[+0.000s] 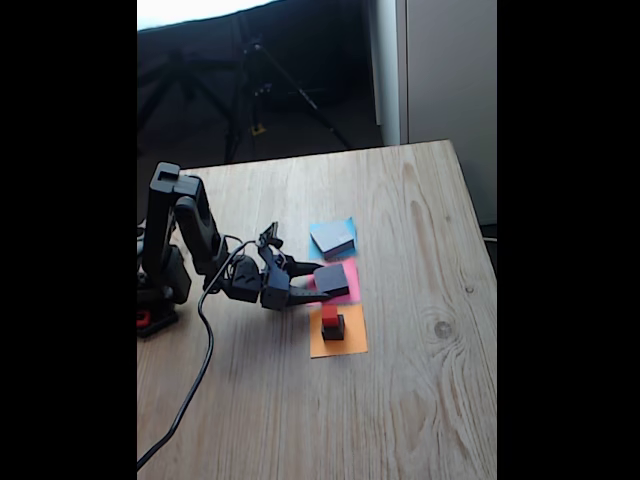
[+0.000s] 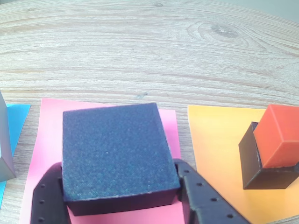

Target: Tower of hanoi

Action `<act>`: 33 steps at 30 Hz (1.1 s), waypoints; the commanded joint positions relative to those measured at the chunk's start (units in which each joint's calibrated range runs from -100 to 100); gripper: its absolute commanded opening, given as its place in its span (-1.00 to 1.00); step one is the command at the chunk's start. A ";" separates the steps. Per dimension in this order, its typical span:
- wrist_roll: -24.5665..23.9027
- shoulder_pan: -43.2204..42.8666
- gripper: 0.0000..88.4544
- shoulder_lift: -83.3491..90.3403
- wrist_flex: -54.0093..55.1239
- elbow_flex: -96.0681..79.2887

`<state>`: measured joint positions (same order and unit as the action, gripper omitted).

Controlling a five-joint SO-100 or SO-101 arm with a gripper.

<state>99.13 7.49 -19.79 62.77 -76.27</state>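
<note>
So the gripper (image 2: 122, 205) is closing on the medium black block (image 2: 117, 156): in the wrist view both fingers (image 2: 46, 205) are pressing against its left and right sides, clamped on it. The block is sitting between the jaws over the pink paper square (image 2: 46, 130). Whether it is resting on the paper or already lifting off is hard to tell; the fixed view is too blurry there.

Just right of the gripper in the wrist view, the tiniest red cube (image 2: 278, 135) is sitting tilted on top of the small black cube (image 2: 254, 163), both on the orange paper square (image 2: 219, 144). To the left, the large flat grey block (image 1: 332, 238) is lying on the blue paper square (image 1: 345, 228), apart from the fingers.

Step in hand, I judge: moving the medium block off the pink square. The next move is probably asking for a straight lift, then a carry left onto the grey block, keeping the grip square so it lands flat and centred.
</note>
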 commanded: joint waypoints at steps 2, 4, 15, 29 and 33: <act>0.87 -0.67 -0.55 0.11 0.24 1.27; 0.87 -0.76 -0.56 0.19 0.24 1.27; 0.87 -2.35 -0.59 5.18 -3.00 0.63; 0.87 -3.68 -0.57 25.32 -31.81 8.54; 0.87 -4.18 -0.58 32.82 -45.89 13.36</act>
<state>99.13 4.28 4.15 28.66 -68.36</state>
